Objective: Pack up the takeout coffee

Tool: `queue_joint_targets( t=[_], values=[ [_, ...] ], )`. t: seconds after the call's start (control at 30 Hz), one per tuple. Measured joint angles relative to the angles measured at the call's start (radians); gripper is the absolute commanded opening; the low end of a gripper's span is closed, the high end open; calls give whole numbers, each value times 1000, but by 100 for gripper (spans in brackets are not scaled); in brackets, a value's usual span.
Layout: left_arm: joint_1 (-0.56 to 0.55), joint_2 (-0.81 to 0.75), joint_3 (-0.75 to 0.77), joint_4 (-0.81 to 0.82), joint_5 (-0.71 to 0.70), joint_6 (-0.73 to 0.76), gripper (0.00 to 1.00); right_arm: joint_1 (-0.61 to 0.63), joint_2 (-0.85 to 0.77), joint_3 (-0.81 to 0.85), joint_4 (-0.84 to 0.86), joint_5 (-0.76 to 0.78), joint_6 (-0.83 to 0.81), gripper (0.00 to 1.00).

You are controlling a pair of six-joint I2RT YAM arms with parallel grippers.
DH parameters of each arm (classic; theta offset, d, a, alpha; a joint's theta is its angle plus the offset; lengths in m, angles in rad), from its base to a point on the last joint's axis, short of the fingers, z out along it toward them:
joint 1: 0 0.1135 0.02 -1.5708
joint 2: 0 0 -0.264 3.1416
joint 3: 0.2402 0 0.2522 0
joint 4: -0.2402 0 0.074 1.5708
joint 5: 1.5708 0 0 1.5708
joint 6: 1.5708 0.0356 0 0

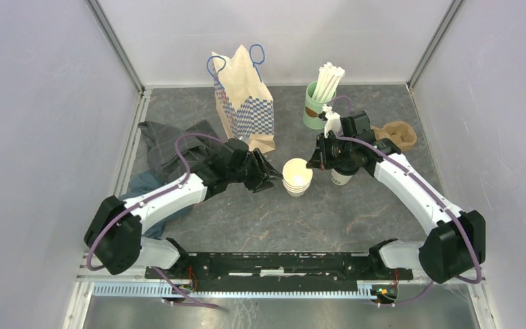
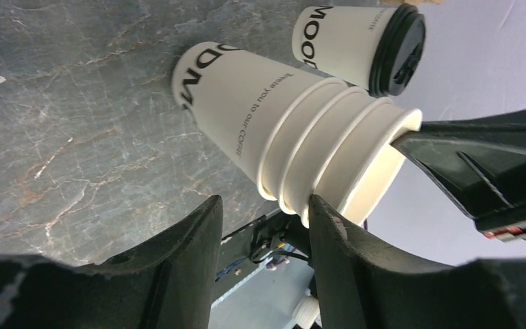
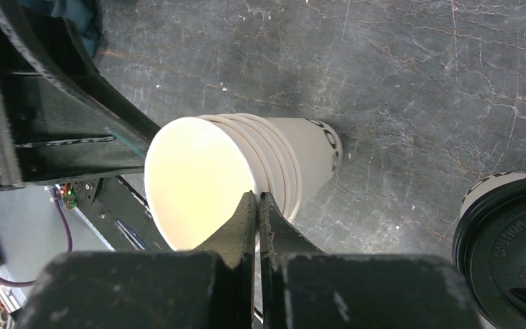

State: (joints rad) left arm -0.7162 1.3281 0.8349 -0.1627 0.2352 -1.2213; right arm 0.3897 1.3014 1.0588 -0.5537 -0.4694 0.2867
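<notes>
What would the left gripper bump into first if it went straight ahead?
Most likely the stack of white paper cups right in front of the left gripper. Its open jaws point at it with nothing between, though depth is hard to judge.

The stack of paper cups (image 1: 297,177) stands centrally, a lidded coffee cup (image 1: 342,178) just to its right. Behind stand a paper bag (image 1: 244,103), left, and a cup of straws (image 1: 317,104), right, a pulp carrier (image 1: 398,134) farther right.
</notes>
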Motion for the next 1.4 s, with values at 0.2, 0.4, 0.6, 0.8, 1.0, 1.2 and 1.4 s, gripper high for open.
queue_joint_targets(
  t=[0.2, 0.4, 0.6, 0.8, 1.0, 1.2, 1.4],
  values=[
    [1, 46, 8, -28, -20, 44, 55, 5, -33, 0, 4, 25, 45, 0],
    [3, 74, 21, -76, -47, 92, 56, 6, -70, -8, 32, 33, 91, 0],
    [3, 32, 24, -116, -68, 152, 78, 8, -68, -10, 13, 77, 101, 0],
    [3, -201, -57, -28, -58, 290, 93, 8, -46, 0, -54, 144, 130, 0],
    [4, -321, -194, 106, -79, 376, 91, 8, -41, 1, -70, 153, 178, 0],
    [63, -178, -208, 222, 1, 327, 87, 8, -42, 1, -63, 122, 204, 0],
    [71, -98, -225, 326, 85, 241, 88, 8, -41, 1, -57, 103, 198, 0]
  ],
)
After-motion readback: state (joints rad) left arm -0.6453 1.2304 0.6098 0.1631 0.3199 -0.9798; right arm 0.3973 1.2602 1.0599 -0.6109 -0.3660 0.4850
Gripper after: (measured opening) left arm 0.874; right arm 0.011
